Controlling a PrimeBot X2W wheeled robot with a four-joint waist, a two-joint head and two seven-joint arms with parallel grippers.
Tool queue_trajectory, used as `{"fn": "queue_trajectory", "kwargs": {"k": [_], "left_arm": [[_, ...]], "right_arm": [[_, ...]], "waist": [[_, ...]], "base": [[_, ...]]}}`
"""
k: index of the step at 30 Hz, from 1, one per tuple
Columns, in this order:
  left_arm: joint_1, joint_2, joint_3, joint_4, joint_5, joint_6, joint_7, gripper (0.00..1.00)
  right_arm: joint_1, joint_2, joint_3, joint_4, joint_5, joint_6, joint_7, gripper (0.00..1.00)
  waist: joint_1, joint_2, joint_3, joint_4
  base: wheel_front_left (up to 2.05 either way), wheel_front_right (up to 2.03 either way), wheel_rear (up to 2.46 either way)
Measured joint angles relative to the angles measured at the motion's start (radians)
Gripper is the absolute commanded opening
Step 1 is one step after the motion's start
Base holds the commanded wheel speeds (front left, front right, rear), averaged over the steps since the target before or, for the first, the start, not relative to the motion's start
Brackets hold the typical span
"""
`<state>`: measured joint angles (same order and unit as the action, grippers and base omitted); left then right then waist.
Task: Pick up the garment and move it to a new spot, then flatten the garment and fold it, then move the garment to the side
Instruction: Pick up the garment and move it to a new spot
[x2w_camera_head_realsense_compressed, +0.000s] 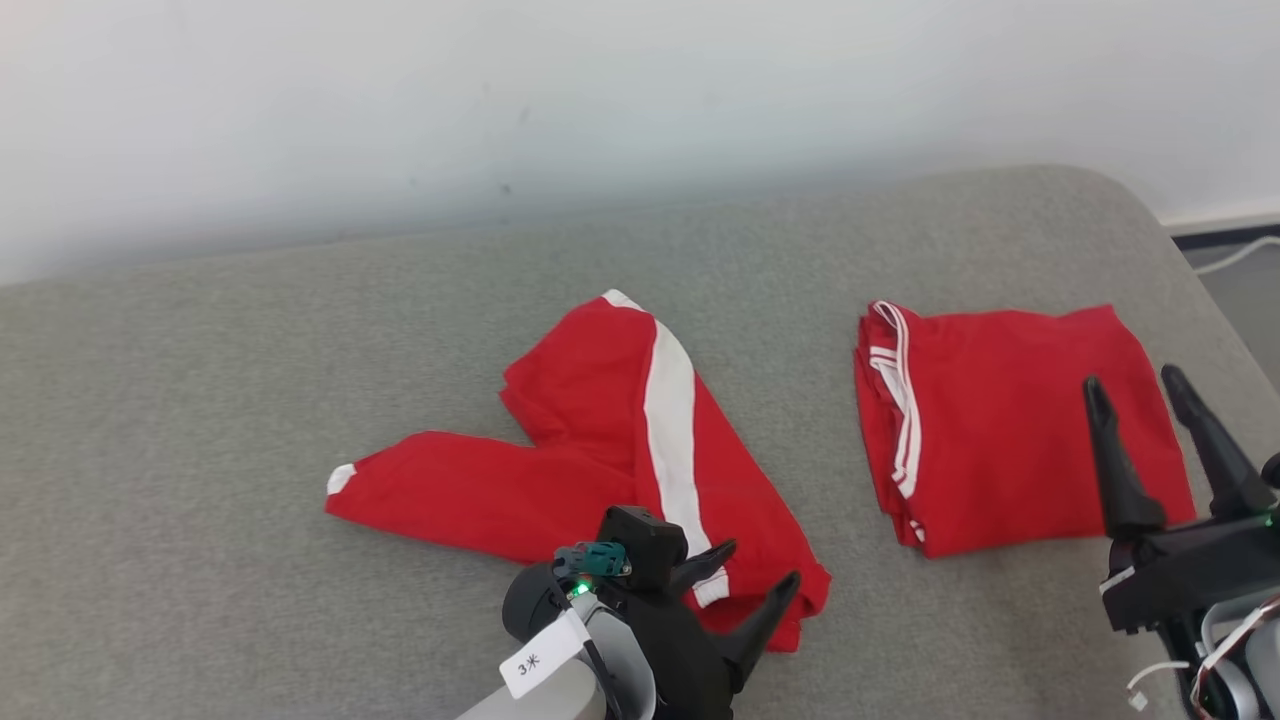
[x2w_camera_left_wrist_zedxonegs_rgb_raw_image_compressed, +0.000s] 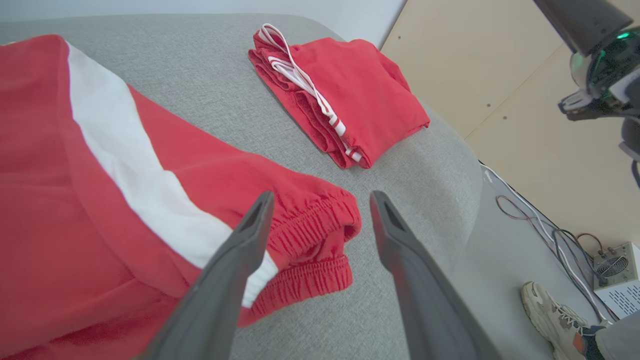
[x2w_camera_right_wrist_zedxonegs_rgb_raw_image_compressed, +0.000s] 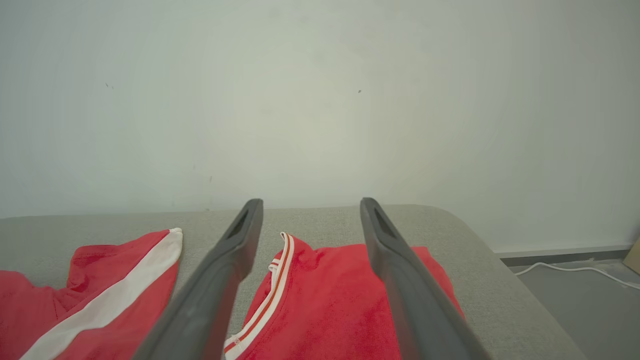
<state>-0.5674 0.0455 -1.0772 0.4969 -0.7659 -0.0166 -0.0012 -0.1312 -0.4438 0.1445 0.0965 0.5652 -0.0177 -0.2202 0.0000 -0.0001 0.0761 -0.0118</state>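
Red white-striped fabric trousers (x2w_camera_head_realsense_compressed: 600, 440) lie on the grey padded bench (x2w_camera_head_realsense_compressed: 200, 400). Their elastic hem (x2w_camera_left_wrist_zedxonegs_rgb_raw_image_compressed: 310, 235) sits below the left gripper's (x2w_camera_head_realsense_compressed: 762, 562) parted jaws, cloth stretching away leftward. The right gripper (x2w_camera_head_realsense_compressed: 1131, 377), jaws also apart, is farther off.

1. Grey fabric-covered padded surface (x2w_camera_head_realsense_compressed: 250, 400), pretty plain, rounded off at the far right corner.
2. Lying loose near the middle: red trousers (x2w_camera_head_realsense_compressed: 590, 440) with a white side stripe, legs splayed in a V, elastic cuff at the near end, kinda rumpled.
3. Off to the right, well apart from those: folded red garment (x2w_camera_head_realsense_compressed: 1010, 430), white-striped trim along its left edge, sitting neat and flat.
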Motion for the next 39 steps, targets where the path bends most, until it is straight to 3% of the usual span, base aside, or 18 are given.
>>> {"fn": "queue_trajectory", "kwargs": {"k": [9,25,32,39], "left_arm": [[0.004,0.018,0.065,0.082,-0.001,0.053,-0.028,1.0],[-0.028,0.245,0.17,0.233,0.006,0.096,-0.07,1.0],[-0.07,0.279,0.195,0.289,0.004,0.095,-0.07,1.0],[-0.083,0.275,0.22,0.341,-0.026,0.076,-0.06,1.0]], "right_arm": [[0.023,0.02,0.016,0.0,0.006,0.0,-0.002,1.0],[0.032,0.023,0.035,-0.012,0.005,0.011,-0.006,1.0],[0.026,0.017,0.035,-0.018,0.005,0.018,-0.004,1.0],[0.019,0.012,0.033,-0.029,0.005,0.018,0.0,1.0]], "waist": [[0.0,0.0,-0.037,0.055],[0.0001,0.0002,-0.036,0.06],[0.0001,0.0001,-0.017,0.039],[0.0001,0.0001,0.01,0.02]], "base": [[0.0,0.0,0.0],[0.0,0.0,0.0],[0.0,0.0,0.0],[0.0,0.0,0.0]]}}
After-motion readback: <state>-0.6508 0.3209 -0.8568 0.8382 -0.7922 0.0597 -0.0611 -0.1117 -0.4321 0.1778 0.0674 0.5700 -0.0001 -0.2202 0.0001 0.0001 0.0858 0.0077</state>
